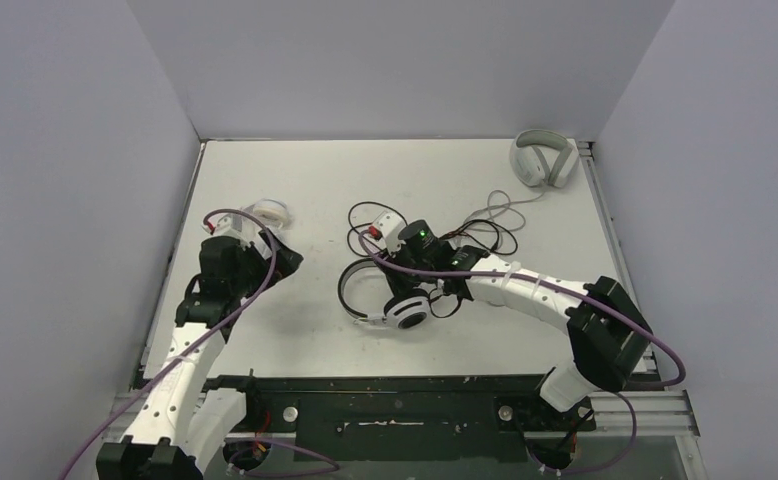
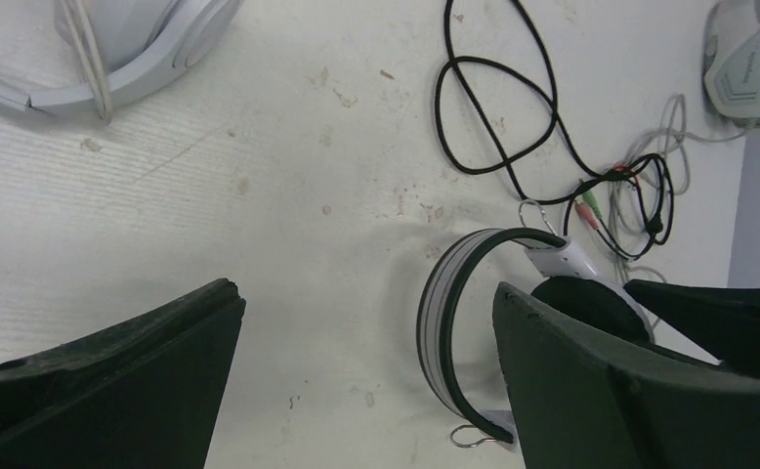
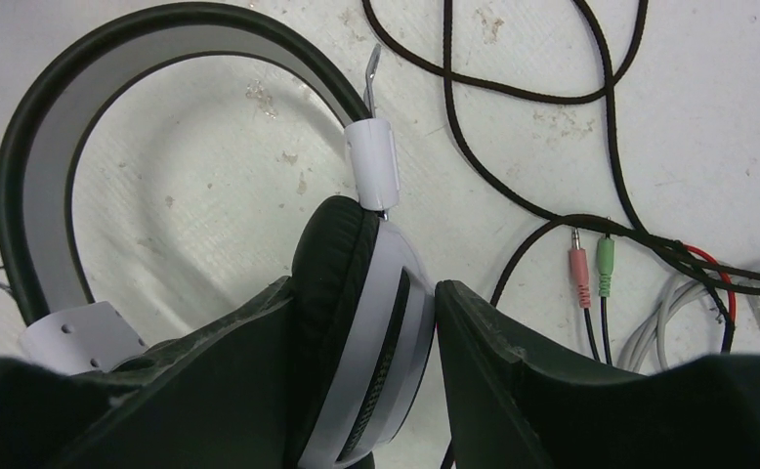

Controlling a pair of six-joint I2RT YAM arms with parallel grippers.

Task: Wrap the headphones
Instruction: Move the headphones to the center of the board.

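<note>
Seen from above, a white table (image 1: pixel 295 340) holds three sets of headphones and two robot arms reaching in from the near edge.

The black-and-white headset (image 3: pixel 54 127) lies near the middle of the table, its black headband curving out to the left. The right gripper (image 3: pixel 364 285) is down on it – its two dark fingers sit against either side of one upright ear cup (image 3: pixel 376 293), one against the black cushion and the other against the white shell, so the cup is clamped between them. The headset's black cable (image 3: pixel 474 147) lies in loose, tangled loops on the table just behind it, ending in a pink plug (image 3: pixel 579 266) and a green plug (image 3: pixel 605 262) side by side.

The small white on-ear pair (image 1: pixel 267 212) rests on the table at the left, well apart from the headset. The left gripper (image 2: pixel 364 291) hangs just in front of it with its fingers spread wide, holding nothing – bare tabletop and the black-and-white headset's headband show between them.

A light grey over-ear pair (image 1: pixel 543 160) sits in the far right corner, its grey cable (image 1: pixel 500 205) trailing toward the black loops.
</note>
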